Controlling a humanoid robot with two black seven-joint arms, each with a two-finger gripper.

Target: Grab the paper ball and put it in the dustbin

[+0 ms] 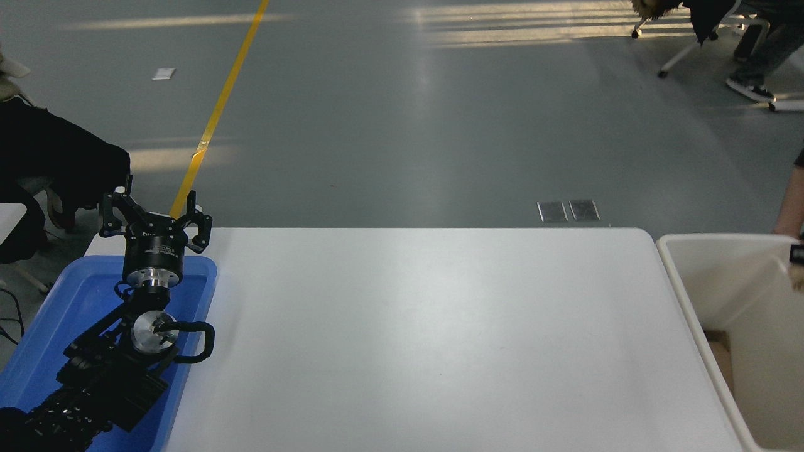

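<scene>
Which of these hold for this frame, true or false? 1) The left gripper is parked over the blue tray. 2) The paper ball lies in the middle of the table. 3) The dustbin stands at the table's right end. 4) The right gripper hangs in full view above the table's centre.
1) True: the left gripper sits at the far end of the blue tray, fingers spread open.
2) False: the white table carries no paper ball.
3) True: the cream dustbin stands against the table's right end.
4) False: only a dark sliver shows at the picture's right edge over the dustbin; whether it is the right gripper cannot be told.
</scene>
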